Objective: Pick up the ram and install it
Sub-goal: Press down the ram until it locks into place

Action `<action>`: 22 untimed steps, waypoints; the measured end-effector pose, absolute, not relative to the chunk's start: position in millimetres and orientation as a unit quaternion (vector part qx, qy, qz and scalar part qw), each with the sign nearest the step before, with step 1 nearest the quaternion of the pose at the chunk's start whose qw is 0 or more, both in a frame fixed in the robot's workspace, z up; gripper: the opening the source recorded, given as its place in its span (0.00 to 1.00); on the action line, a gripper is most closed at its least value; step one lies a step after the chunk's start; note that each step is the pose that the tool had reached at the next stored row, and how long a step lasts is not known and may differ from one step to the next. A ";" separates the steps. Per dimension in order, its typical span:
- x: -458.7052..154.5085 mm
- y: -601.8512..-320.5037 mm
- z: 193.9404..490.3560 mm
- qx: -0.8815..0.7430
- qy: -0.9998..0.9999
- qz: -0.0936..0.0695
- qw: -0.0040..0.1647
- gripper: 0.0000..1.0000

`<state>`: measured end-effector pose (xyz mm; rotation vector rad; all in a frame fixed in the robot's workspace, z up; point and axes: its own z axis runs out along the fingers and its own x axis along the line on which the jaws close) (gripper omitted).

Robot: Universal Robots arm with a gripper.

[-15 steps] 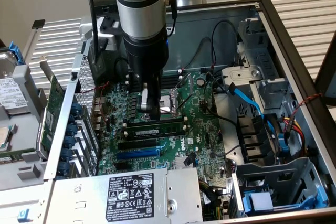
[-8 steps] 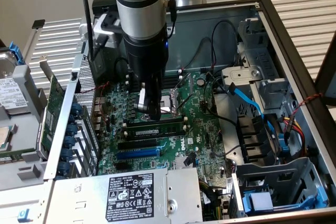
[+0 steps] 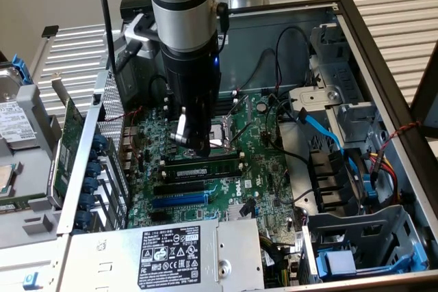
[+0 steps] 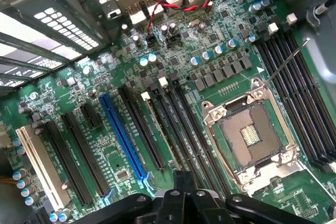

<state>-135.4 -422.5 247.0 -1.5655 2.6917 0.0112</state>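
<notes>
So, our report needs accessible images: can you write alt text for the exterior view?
A robot arm's gripper, shut, hovers near a ram stick lying in a motherboard slot inside an open computer case.

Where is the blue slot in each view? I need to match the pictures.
Exterior view: the blue slot lies on the board between the processor socket and the labelled metal box.
Wrist view: the blue slot runs diagonally, with black slots on both sides.
Shared landmark: the processor socket, several slots away from the blue one.
</notes>
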 end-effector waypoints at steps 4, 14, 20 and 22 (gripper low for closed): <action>-135.4 -422.5 246.9 -0.475 0.880 0.003 0.014 0.10; -135.4 -422.5 247.3 -0.418 0.908 0.002 0.014 0.10; -135.4 -422.5 248.1 -0.389 0.921 0.000 0.013 0.10; -135.4 -422.5 248.2 -0.379 0.925 0.000 0.013 0.10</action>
